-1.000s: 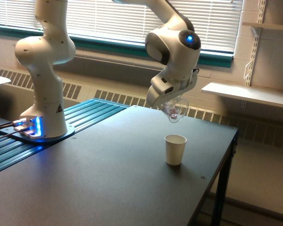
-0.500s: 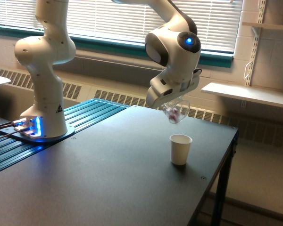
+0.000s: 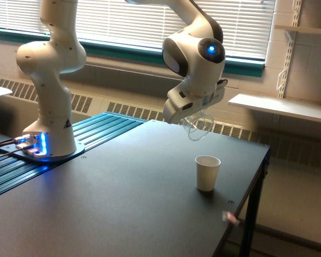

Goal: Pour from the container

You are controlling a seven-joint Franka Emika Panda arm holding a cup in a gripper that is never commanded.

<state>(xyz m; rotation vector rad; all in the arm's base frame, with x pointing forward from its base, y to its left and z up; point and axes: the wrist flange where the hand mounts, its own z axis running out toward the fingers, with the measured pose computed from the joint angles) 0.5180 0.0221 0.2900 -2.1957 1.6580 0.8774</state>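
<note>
While tipped, clear cup (image 3: 198, 127) apparently empty

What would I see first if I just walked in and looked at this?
Probably the big white robot arm, with its gripper holding a clear plastic cup tipped over in the air above the dark table. Below it, a bit toward the exterior view's right, a white paper cup stands upright. You might also spot a small pinkish bit at the table's right edge, outside the paper cup.
</note>
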